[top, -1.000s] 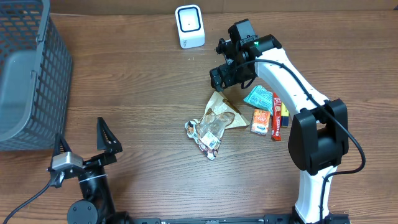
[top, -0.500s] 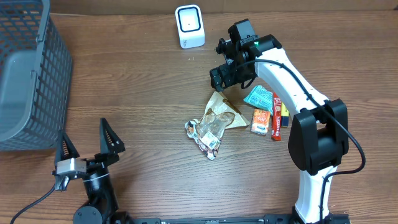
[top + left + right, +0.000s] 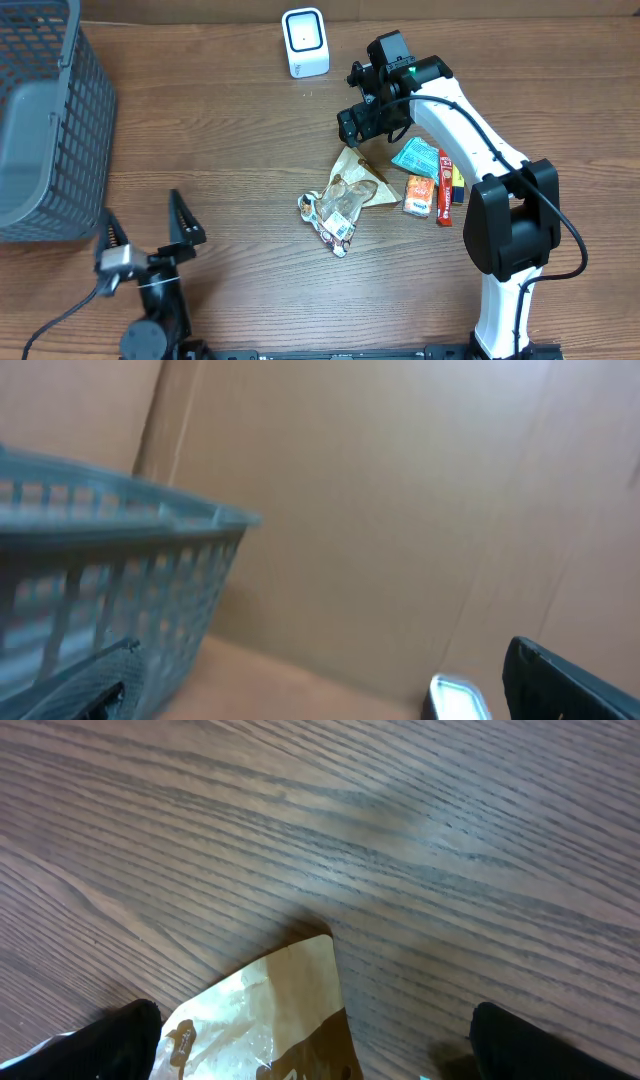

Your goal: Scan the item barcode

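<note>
1. Wooden tabletop [image 3: 250, 130]; grey basket [image 3: 40, 120] at its far-left corner;
2. Right fingers [image 3: 505, 1040] spread wide, empty, above the brown packet [image 3: 275, 1020] topping the snack pile [image 3: 345, 205] right of centre;
3. Left fingers [image 3: 183, 222] spread wide, empty, near the front edge, well apart from the pile;
4. White scanner [image 3: 305, 42] upright at the far edge.

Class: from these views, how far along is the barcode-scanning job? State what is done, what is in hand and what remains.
Done: nothing yet; no item is lifted. In hand: the right gripper, open, hovers over a corner of the brown packet. Left: grasp it, carry it to the white scanner and show the barcode. The left gripper is open and empty.
</note>
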{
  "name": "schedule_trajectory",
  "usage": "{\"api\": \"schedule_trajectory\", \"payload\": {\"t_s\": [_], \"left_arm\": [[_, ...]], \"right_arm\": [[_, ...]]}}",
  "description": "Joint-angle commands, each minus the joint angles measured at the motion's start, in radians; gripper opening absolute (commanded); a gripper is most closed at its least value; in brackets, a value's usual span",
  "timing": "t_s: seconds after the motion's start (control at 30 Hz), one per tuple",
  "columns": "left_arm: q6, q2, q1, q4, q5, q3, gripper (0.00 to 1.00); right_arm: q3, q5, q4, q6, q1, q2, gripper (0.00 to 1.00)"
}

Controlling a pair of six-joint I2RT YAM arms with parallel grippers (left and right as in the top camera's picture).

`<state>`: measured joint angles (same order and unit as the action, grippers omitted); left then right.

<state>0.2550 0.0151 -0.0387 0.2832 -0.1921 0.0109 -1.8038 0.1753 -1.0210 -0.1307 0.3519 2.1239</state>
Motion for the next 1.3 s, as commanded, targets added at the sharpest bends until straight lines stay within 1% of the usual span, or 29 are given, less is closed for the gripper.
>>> {"api": "schedule_trajectory", "payload": {"t_s": [0.0,0.23,0.33,1.27], "left_arm": [[-0.024,-0.011,0.007,-0.083,0.029,-0.006,1.0],[-0.024,-0.012,0.007,-0.34,0.025,-0.006,1.0],[-0.042,-0.011,0.007,-0.343,0.032,-0.006,1.0],[-0.042,-0.011,0.006,-0.343,0.032,-0.006,1.0]], "right_arm": [[0.004,-0.002,0.003,0.0,-0.007,0.003,1.0],[0.004,-0.002,0.003,0.0,-0.007,0.003,1.0],[0.004,-0.002,0.003,0.0,-0.007,0.003,1.0],[0.004,-0.002,0.003,0.0,-0.007,0.003,1.0]]}}
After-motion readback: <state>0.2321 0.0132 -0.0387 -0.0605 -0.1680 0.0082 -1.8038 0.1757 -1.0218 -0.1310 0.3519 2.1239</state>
